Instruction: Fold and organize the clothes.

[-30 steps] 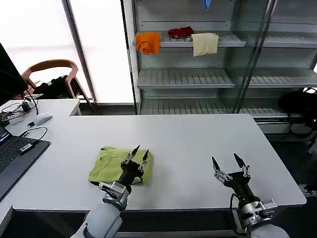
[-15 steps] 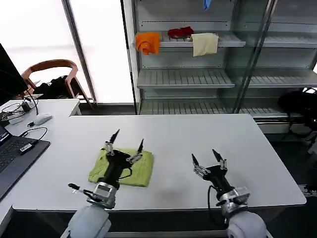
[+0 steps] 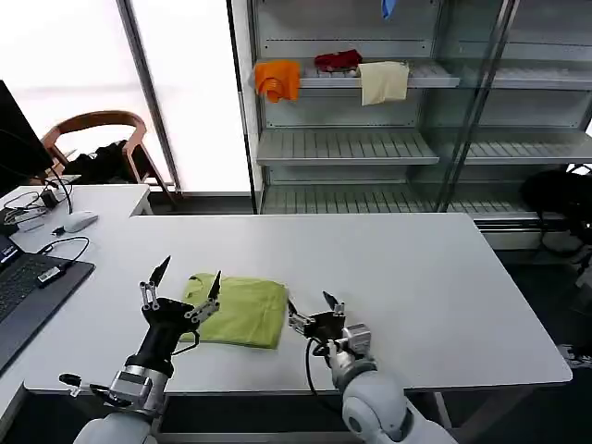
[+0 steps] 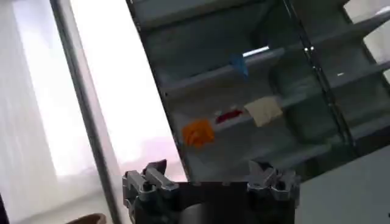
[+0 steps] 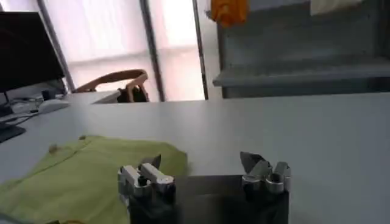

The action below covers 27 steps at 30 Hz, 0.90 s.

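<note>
The clothes are one lime yellow-green T-shirt (image 3: 242, 313), folded into a flat rectangle on the white table (image 3: 416, 268) near its front edge. In the right wrist view the T-shirt (image 5: 79, 179) lies to the left of that gripper. My left gripper (image 3: 191, 270) is open, raised over the shirt's left edge with its fingers pointing forward. In its own wrist view the left gripper (image 4: 207, 165) faces the shelves. My right gripper (image 3: 310, 303) is open and low over the table, right beside the shirt's right edge. The same gripper (image 5: 201, 159) holds nothing between its fingers.
A laptop (image 3: 28, 287), cables and a mouse (image 3: 79, 220) sit at the table's left end. Behind the table stands a metal shelf unit with an orange cloth (image 3: 277, 79), a red item (image 3: 338, 61) and a cream cloth (image 3: 383, 81). A chair (image 3: 97, 125) stands back left.
Both arms have swung left. The left gripper went from over the shirt's right part to its left edge. The right gripper came from the table's front right to the shirt's right edge.
</note>
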Motion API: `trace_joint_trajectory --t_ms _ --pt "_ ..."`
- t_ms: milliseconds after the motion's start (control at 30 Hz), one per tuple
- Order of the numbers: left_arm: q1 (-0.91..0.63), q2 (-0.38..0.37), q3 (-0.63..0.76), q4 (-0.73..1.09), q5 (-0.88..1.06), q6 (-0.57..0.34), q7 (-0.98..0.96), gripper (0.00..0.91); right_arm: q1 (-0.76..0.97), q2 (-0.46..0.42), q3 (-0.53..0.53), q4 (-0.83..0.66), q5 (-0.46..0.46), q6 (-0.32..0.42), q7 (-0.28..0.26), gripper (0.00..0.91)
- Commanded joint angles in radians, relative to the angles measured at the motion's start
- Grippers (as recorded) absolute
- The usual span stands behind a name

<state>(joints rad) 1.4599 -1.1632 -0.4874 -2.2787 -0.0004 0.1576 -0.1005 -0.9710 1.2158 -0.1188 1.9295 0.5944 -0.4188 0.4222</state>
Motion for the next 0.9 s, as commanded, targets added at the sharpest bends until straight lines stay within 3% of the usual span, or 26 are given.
trace_joint_trajectory --t_ms 33,100,133,167,233,333,600,900 --pt "0.088 -0.024 -0.083 -0.03 -0.005 -0.019 0.042 0.907 0.093 0.107 -0.123 -0.107 0.047 -0.089 0.088 0.907" --pt "0.087 -0.023 -0.085 -0.026 -0.007 -0.019 0.042 0.907 0.096 0.114 -0.119 -0.121 0.048 -0.084 0.084 0.907" --pt "0.086 -0.023 -0.085 -0.024 -0.008 -0.019 0.042 0.907 0.099 0.119 -0.117 -0.13 0.049 -0.083 0.082 0.856" --pt "0.085 -0.023 -0.084 -0.023 -0.008 -0.019 0.042 0.907 0.102 0.124 -0.115 -0.139 0.053 -0.084 0.078 0.715" --pt "0.084 -0.023 -0.082 -0.021 -0.009 -0.019 0.042 0.907 0.105 0.135 -0.113 -0.157 0.059 -0.083 0.071 0.615" --pt "0.084 -0.024 -0.081 -0.02 -0.009 -0.018 0.042 0.907 0.106 0.152 -0.112 -0.187 0.057 -0.073 0.067 0.353" --pt "0.08 -0.026 -0.08 -0.01 -0.011 -0.019 0.043 0.907 0.102 0.159 -0.109 -0.223 0.048 -0.041 0.059 0.01" --pt "0.078 -0.033 -0.072 -0.007 -0.014 -0.014 0.042 0.907 0.104 0.158 -0.111 -0.188 0.007 -0.005 0.063 0.0"
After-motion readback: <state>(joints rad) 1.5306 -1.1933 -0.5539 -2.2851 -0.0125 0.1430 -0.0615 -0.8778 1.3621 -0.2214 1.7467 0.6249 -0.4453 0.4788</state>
